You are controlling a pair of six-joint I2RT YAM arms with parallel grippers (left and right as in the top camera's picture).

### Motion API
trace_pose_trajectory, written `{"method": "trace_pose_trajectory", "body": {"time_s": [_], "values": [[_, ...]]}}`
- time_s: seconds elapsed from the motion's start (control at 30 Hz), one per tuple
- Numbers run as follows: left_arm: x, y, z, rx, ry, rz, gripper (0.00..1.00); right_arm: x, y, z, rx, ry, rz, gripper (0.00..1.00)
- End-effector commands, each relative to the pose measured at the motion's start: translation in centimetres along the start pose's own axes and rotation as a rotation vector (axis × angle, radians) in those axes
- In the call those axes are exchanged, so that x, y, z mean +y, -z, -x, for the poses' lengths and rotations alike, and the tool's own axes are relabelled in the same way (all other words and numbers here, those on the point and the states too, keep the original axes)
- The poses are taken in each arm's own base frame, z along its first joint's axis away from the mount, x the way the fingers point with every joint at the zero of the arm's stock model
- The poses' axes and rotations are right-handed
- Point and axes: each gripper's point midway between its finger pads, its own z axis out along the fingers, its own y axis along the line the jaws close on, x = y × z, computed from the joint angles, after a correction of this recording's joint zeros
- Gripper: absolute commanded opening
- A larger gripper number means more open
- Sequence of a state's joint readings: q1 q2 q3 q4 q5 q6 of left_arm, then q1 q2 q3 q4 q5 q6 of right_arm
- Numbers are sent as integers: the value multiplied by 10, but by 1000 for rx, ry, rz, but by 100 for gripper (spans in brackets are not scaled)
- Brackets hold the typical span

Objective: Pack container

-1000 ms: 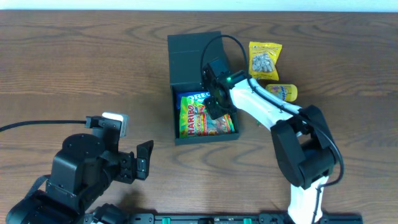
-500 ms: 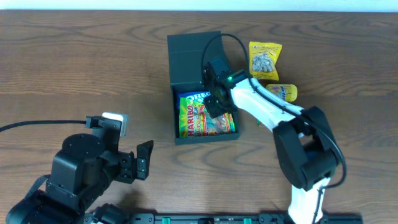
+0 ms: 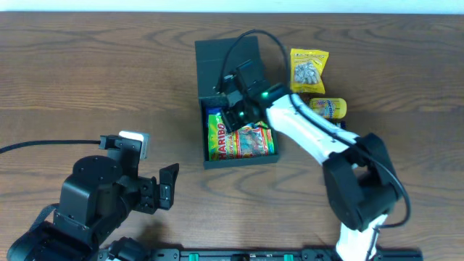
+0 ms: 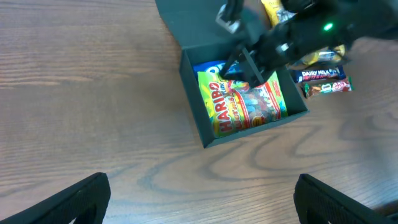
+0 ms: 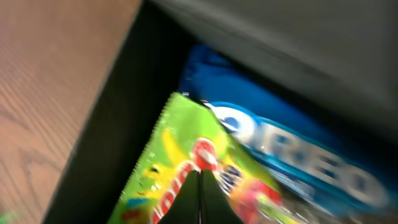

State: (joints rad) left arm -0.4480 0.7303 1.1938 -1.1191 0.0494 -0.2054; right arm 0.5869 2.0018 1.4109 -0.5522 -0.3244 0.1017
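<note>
The container (image 3: pixel 241 160) is a dark box lying open on the table, its lid flap (image 3: pixel 226 67) folded back. Inside lie a green-yellow Haribo packet (image 3: pixel 246 142) and a blue Oreo packet (image 4: pixel 208 66) beneath it. My right gripper (image 3: pixel 232 116) is inside the box at its back left. Its fingers are shut with nothing between them, the tips (image 5: pixel 200 177) right over the Haribo packet (image 5: pixel 161 174), close to the box's left wall (image 5: pixel 115 143). My left gripper (image 3: pixel 165 187) hangs wide open and empty over bare table at the front left, well short of the container (image 4: pixel 255 127).
A yellow nut packet (image 3: pixel 308 70) and a smaller yellow packet (image 3: pixel 328 107) lie right of the box. Two chocolate bars (image 4: pixel 320 75) lie beside the box's right wall. A cable runs off to the left edge (image 3: pixel 36 145).
The right gripper has moved left and back inside the box, from the packet's middle to the Oreo end. The left arm has stayed still.
</note>
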Motion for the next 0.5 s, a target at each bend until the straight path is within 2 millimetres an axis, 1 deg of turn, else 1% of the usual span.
{"method": "trace_pose_trajectory", "body": {"time_s": [0.0,0.07,0.23,0.33,0.47], "values": [[-1,6,5,-20,2,-7,95,3,-22,-11,43,7,19,1],[-2,6,5,-21,2,-7,95,-1,-31,-13,50,2,16,2],[-1,6,5,-20,1,-7,95,-7,-46,-21,75,-7,12,2],[-2,6,5,-21,1,-7,95,-4,-48,-27,100,-2,40,1],[-2,6,5,-21,2,-7,95,8,-47,-36,133,60,112,1]]}}
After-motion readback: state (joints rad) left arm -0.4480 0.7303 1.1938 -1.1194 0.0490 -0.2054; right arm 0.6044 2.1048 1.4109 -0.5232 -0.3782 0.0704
